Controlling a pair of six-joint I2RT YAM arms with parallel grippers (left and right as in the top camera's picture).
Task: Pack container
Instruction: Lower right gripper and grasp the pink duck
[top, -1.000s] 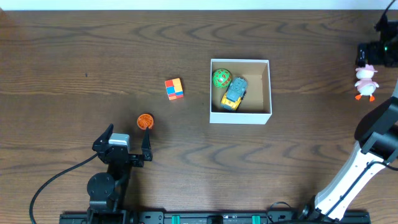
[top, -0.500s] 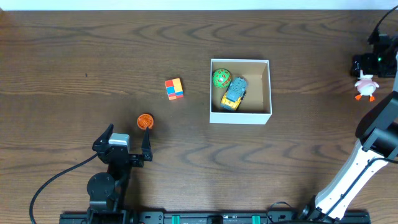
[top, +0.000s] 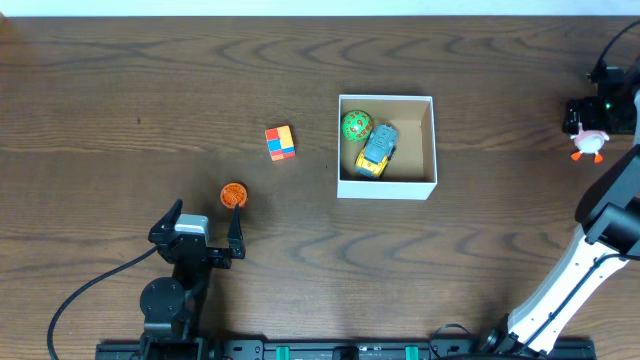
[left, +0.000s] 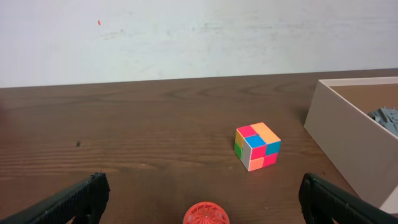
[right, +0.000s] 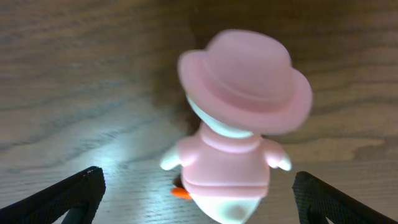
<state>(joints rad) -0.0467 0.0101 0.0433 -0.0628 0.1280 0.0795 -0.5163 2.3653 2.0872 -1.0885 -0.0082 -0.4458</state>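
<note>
Movement on my right side is the only change: my right claw (right: 198, 190) has slid down over the pink-hatted toy duck (right: 233, 149) at the far right of the bench (top: 120, 100). It now stands with its jaws wide, one on each side of the duck, nothing gripped yet. I judge this the approach for the next pick. My left claw (top: 204, 218) has not stirred; it hangs spread wide and empty, with the orange ball (top: 233, 195) just ahead of it and the colour-cube puzzle (top: 280, 142) farther on. The container (top: 388, 188) sits right of centre, well apart from the duck, already holding a green ball (top: 357, 125) and a toy truck (top: 376, 150). Three toys are left outside it. The bench is dark grained wood, and a pale glare lies on it beside the duck. Behind the bench runs a plain white wall (left: 199, 31).
</note>
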